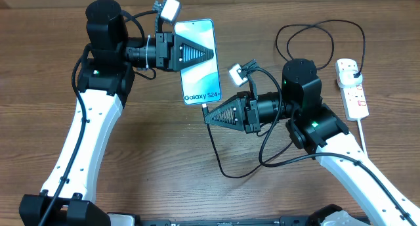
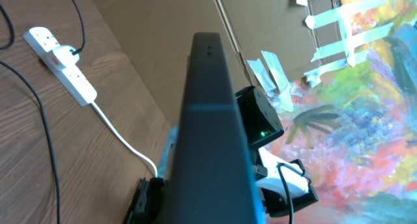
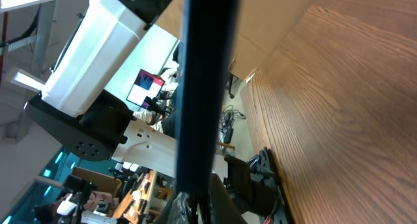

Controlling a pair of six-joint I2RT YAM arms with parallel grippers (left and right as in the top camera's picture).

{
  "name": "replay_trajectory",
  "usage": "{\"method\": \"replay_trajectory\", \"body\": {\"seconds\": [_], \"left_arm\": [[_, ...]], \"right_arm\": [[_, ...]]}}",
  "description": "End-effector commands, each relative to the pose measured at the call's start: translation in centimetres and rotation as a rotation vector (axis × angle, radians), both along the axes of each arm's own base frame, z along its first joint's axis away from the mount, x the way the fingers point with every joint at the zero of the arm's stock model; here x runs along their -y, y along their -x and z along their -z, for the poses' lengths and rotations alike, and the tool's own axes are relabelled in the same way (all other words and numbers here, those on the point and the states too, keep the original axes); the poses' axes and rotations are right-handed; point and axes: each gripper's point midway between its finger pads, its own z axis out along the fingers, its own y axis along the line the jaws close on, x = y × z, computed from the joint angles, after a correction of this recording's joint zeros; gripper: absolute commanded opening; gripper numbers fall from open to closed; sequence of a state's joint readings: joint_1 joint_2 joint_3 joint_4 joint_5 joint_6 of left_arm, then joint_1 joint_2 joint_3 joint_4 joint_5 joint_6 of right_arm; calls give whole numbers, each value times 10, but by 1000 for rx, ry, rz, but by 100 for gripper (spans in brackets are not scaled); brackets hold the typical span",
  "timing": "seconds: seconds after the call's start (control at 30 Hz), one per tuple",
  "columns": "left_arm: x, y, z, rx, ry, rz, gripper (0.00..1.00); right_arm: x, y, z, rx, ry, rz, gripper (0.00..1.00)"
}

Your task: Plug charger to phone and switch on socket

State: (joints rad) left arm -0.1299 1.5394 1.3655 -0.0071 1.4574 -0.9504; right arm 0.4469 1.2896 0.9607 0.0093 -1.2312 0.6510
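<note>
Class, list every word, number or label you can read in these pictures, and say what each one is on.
"Galaxy S24+": on the phone screen, near one short edge.
Marks on the socket: too small to read.
Monitor in the right wrist view: blurred, unreadable.

Reads "Galaxy S24+" in dark letters on the light blue-white screen of the phone (image 1: 202, 81), set along the short edge nearest the right arm and running parallel to that edge in the overhead view. Shows small red marks on the white socket (image 1: 352, 88), too small to make out as letters or numbers, both from overhead and in the left wrist view. Gives nothing else legible in either wrist view, with only a distant bright monitor (image 3: 146, 87) too blurred to read.
</note>
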Motion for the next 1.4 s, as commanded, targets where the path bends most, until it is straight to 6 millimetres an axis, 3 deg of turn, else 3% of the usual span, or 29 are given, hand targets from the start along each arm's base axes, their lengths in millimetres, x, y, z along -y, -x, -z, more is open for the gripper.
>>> {"method": "replay_trajectory", "body": {"seconds": [0.0,1.37], "left_arm": [[-2,-2,-8,60,1,-23,4],[5,17,-9,62,16,77,4]], "right_arm": [[2,2,-7,21,-10,-1,4],[1,-5,-13,70,-27,30,4]]}}
